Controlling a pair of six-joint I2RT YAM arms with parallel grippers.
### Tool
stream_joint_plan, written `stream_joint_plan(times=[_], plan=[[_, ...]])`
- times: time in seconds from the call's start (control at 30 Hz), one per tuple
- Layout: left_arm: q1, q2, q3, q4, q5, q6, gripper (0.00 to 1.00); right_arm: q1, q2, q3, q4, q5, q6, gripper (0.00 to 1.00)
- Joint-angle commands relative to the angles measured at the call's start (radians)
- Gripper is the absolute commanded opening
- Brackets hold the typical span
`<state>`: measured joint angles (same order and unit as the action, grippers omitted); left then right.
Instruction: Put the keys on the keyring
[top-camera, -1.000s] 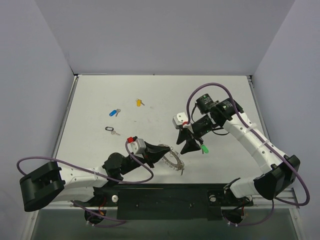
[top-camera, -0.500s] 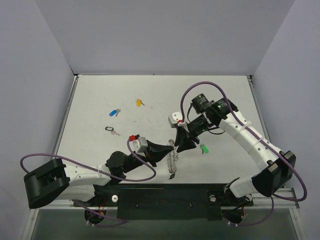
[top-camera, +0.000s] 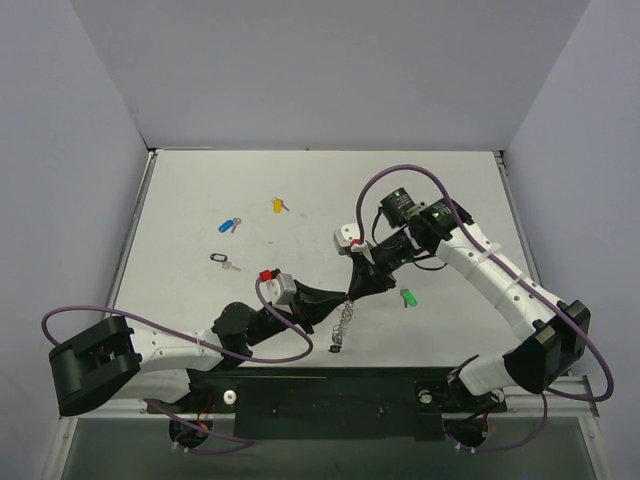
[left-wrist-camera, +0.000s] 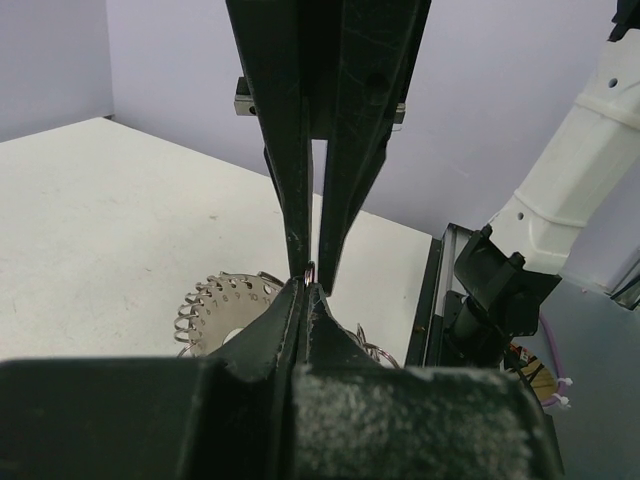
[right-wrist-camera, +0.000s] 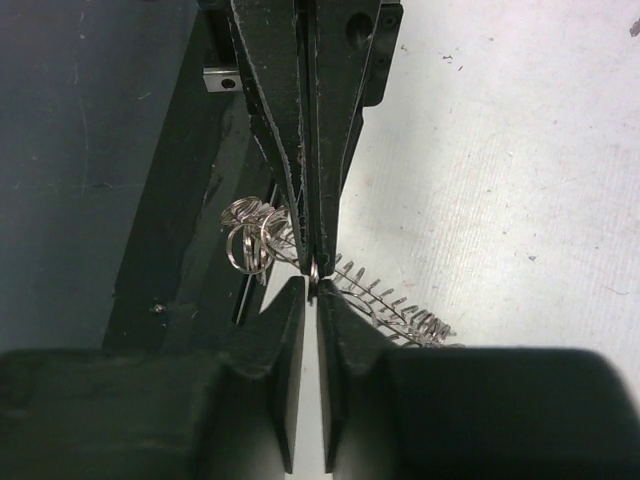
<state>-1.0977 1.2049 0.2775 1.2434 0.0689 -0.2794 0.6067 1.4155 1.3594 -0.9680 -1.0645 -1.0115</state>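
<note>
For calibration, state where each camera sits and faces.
Top external: above, behind the robot, looking down at the table; left arm, right arm show.
Left wrist: behind the left gripper, past its fingers toward the keyring.
Right wrist: behind the right gripper, past its fingers down at the table.
Shared by wrist views: grippers tip to tip.

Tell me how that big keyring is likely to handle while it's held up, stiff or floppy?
Likely stiff: the keyring hangs edge-on from the left end effector without visibly sagging. Its wire loops look thin and loose, so they could swing or snag. Pinched at its rim only, it may pivot or swing.
</note>
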Motion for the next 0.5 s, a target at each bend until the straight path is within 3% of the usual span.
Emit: stream_joint_plan(times=[0.0,0.27,0.33,0.4,0.47], plan=[[0.002,-0.004,0.038,0.156,-0.006,-0.015,0.0,0.013,-0.009,-0.013,0.014,-0.014,0.034,0.01],[0.004,-0.021,0.034,0.069,-0.041,-0.041,0.0,0.027,-0.036,0.021,0.023,0.107,0.16,0.0],[0.004,-0.056,0.038,-0.029,-0.046,-0.044,0.2,0.028,-0.043,0.037,-0.003,0.149,0.156,0.0],[0.002,-0.119,0.046,-0.161,-0.047,-0.043,0.46,0.036,-0.036,0.073,-0.072,0.199,0.134,0.0],[0.004,-0.177,0.058,-0.287,-0.04,-0.026,0.54,0.05,-0.026,0.101,-0.127,0.234,0.116,0.0]])
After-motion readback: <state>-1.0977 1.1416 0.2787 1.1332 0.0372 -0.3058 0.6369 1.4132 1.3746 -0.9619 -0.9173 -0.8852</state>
